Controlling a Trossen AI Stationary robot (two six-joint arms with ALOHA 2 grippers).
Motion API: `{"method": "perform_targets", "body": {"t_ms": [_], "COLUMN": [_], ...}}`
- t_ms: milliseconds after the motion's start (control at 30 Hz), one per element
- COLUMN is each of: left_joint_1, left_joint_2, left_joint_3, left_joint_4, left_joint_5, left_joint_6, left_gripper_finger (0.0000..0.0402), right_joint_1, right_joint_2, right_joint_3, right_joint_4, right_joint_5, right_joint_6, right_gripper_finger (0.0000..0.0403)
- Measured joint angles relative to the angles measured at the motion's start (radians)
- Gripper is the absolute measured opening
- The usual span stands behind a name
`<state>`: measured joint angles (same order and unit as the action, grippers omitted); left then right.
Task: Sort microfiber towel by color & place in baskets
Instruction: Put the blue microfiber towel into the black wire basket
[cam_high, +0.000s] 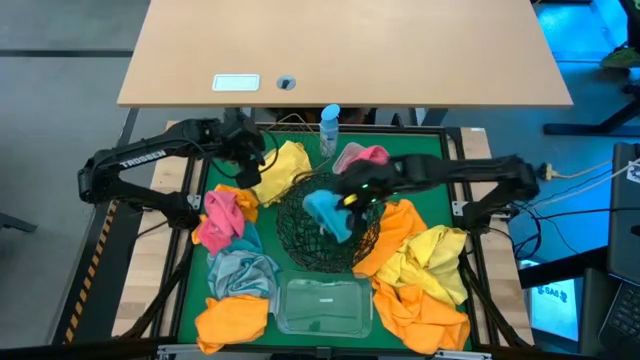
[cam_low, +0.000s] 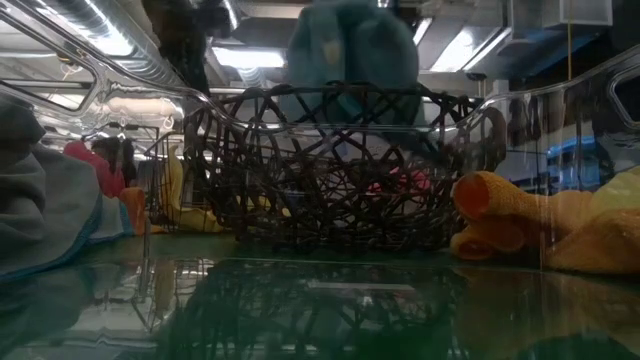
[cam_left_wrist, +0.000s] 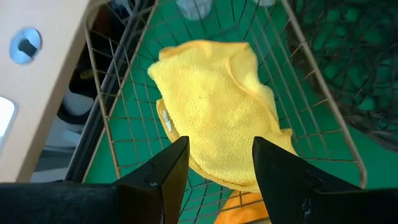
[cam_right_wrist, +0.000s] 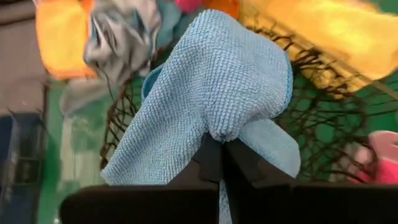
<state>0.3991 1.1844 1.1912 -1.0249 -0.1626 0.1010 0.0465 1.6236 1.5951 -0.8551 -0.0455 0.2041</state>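
Green bench (cam_high: 262, 248): right gripper (cam_right_wrist: 221, 146) fingers pinch blue towel (cam_right_wrist: 211, 93) over black wire bowl (cam_high: 300, 232) for drop; left gripper (cam_left_wrist: 216, 165) fingers spread, empty, above yellow towel (cam_left_wrist: 208, 99) in copper basket (cam_left_wrist: 115, 134).

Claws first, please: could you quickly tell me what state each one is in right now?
Left claw: open, empty, above the yellow towel in the copper wire basket.
Right claw: shut on the blue towel, over the black wire bowl.

Blue-capped bottle (cam_high: 329, 128) at mat's far edge; tan table (cam_high: 345, 50) w/ white label (cam_high: 236, 83) beyond.
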Motion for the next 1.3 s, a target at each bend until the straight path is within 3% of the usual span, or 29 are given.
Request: {"method": "perform_targets", "body": {"t_ms": [367,733,900,1100,1300], "left_joint_1": [-0.186,-0.516,-0.654,-0.799,-0.873], "left_joint_2": [-0.047,-0.046,-0.039,-0.038,-0.038], "left_joint_3": [0.0,0.0,-0.024,-0.163,-0.312], "left_joint_4": [-0.121,-0.172,-0.161,-0.025,0.194], "left_joint_5": [0.209,0.247,0.174,0.136,0.131], "left_joint_6": [-0.214,-0.493,-0.634,-0.782,-0.844], "left_gripper_finger": [0.0171,0.0171,0.0171,0.0171,0.0171], "right_joint_1": [-0.001,-0.001,-0.001,-0.001,-0.008], "right_joint_2": [0.186,0.228,0.228,0.22,0.216], "right_joint_3": [0.0,0.0,0.0,0.006,0.11], "right_joint_4": [0.009,0.022,0.026,-0.003,-0.149], "right_joint_5": [0.001,0.001,-0.051,-0.058,-0.051], "right_joint_6": [-0.013,-0.03,-0.031,-0.03,-0.035], "right_gripper_finger": [0.0003,0.0007,0.0065,0.0158,0.0195]}}
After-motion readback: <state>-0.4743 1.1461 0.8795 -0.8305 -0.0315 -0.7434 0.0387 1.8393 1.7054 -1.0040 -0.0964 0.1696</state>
